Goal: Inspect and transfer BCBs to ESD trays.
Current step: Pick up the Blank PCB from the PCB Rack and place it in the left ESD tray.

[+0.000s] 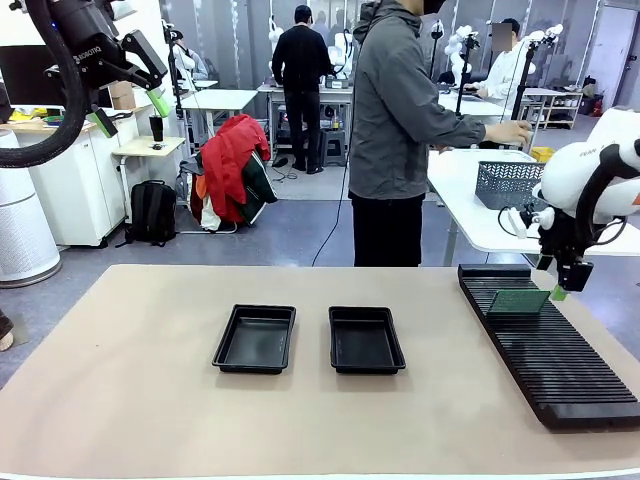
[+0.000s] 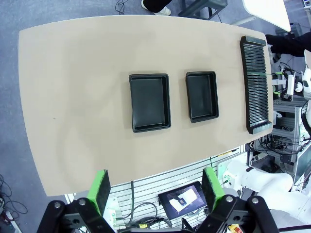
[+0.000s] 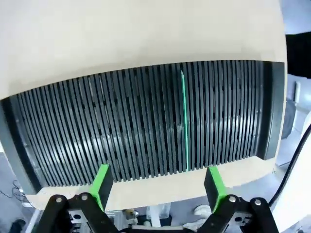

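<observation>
Beige and smooth, the tabletop (image 1: 120, 380) was seen with rounded corners and no marks. Near its middle a black tray (image 1: 255, 339) and a second tray (image 1: 366, 340) were set side by side, a little apart, both with bare floors. Along the right side a long black ribbed rack (image 1: 560, 360) was laid. One BCB (image 1: 518, 300) was stood on edge in a slot near its far end. In the right wrist view this board was seen as a thin green line across the ribs.

The right tool (image 1: 556, 284) was held just above that end of the rack, over the BCB. Its fingers were spread wide, with the board's edge between their lines and nearer one of them, and nothing was pinched. The left tool (image 1: 130, 112) was raised high over the left of the tabletop. It was likewise spread and nothing was held in it.

Beyond the far edge a grey floor (image 1: 290, 230) was seen. A person (image 1: 395, 130) in a grey jacket was stood there, turned aside, one hand held out above a white table (image 1: 465, 190) on which a dark mesh basket (image 1: 508, 184) was placed. A red jacket (image 1: 228, 150) was draped farther back, and a black backpack (image 1: 152, 212) was left on the floor.
</observation>
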Tool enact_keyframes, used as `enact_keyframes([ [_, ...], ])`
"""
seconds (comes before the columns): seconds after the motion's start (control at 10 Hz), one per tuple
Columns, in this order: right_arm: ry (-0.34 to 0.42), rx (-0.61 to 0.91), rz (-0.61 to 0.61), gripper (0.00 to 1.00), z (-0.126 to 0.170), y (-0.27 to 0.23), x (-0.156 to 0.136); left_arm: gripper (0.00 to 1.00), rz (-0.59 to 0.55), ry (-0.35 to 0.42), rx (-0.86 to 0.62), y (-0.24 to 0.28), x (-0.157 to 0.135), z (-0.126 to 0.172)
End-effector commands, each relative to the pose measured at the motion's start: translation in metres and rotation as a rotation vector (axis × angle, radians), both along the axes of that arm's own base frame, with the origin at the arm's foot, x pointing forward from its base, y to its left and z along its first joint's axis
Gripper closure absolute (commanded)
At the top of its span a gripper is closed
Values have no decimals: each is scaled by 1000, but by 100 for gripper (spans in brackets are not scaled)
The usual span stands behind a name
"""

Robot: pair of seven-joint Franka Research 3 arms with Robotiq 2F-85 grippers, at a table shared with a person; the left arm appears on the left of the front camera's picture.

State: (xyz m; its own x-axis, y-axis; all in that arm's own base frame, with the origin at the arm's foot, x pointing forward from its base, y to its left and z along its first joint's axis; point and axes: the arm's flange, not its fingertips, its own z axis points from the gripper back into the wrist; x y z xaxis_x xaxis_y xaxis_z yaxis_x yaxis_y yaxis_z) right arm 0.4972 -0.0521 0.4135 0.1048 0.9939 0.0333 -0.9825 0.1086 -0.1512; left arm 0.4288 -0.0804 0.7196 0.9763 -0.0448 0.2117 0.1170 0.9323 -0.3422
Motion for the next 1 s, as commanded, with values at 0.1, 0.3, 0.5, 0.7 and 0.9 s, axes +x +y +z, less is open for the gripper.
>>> enact_keyframes([
  [0.1, -41, 14, 111, 0, -23, -9, 5, 0, 4, -3, 4, 1, 1, 0],
  [0.3, -70, 26, 132, 0, -30, -4, 9, 0, 4, -3, 4, 1, 1, 0],
  [0.5, -73, 41, 152, 0, -37, -2, 18, 0, 4, -3, 4, 1, 1, 0],
  [0.7, -68, 47, 157, 0, -44, 2, 27, 0, 4, -3, 4, 1, 1, 0],
  [0.9, -61, 49, 167, 0, -48, 4, 33, 0, 4, -3, 4, 1, 1, 0],
])
